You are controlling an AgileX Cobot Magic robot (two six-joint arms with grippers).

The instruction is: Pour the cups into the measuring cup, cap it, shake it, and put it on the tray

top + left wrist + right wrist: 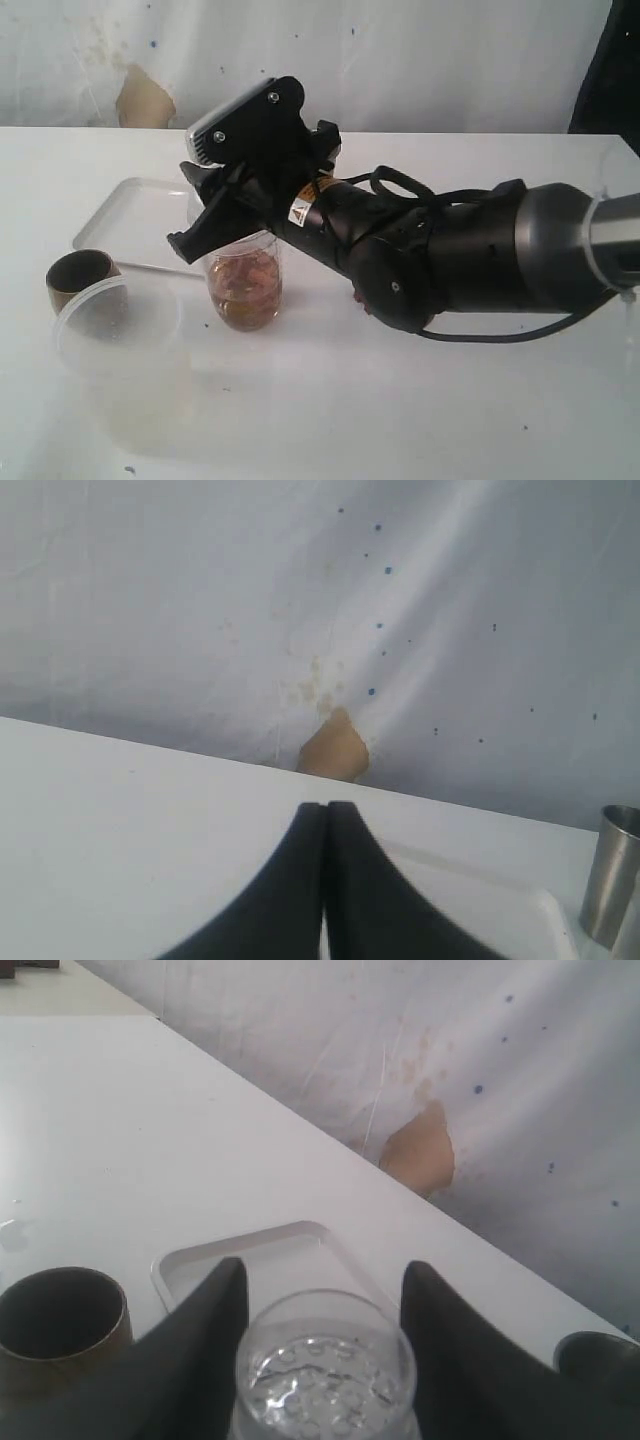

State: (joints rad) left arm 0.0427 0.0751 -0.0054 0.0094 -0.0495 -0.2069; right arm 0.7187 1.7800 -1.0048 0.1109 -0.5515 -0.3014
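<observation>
Tall clear plastic lidded measuring cup [245, 285], brownish contents, right gripper [325, 1268] jaws flanking its top, whether clamped cannot tell, left gripper [325, 810] fully closed, empty.

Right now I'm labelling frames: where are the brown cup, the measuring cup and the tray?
brown cup [78, 268], exterior view, outer wall.
measuring cup [325, 1370], right wrist view, clear top.
tray [125, 215], exterior view, bare floor.

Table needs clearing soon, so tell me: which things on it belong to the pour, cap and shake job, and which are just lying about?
Belong to the job:
measuring cup
dark-brown cup
steel tumbler
white tray

Just lying about:
cloudy plastic tub
</observation>
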